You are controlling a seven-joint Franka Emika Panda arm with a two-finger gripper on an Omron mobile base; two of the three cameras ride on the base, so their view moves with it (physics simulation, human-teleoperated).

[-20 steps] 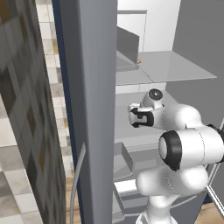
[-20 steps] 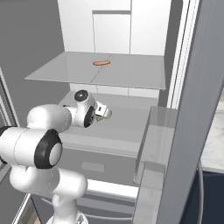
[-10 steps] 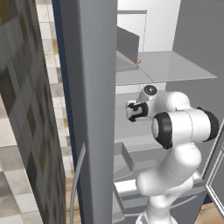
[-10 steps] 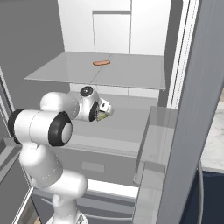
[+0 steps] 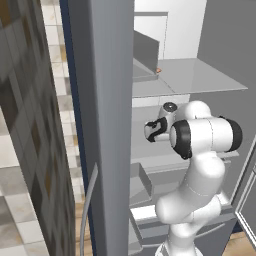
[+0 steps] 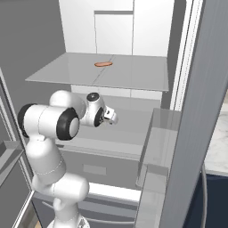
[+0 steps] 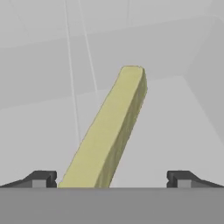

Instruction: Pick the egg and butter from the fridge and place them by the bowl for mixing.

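On the fridge (image 6: 133,26) shelf, the butter (image 7: 109,131) lies flat, running diagonally away between the fingertips. Gripper (image 7: 111,178) spread wide, straddling its near end without touching, likely lined up to close. Brownish-orange lump (image 6: 103,64) sits on the shelf above, mid-shelf.

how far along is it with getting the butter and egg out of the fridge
Early. Done: the tall grey fridge stands open and the arm reaches in under the grey shelf. In hand: the open two-finger gripper is lined up on the yellow-olive butter stick, which lies between its finger tips but isn't gripped. A brownish-orange lump sits on the shelf above. Left: grasp the butter, carry it out, fetch the egg.
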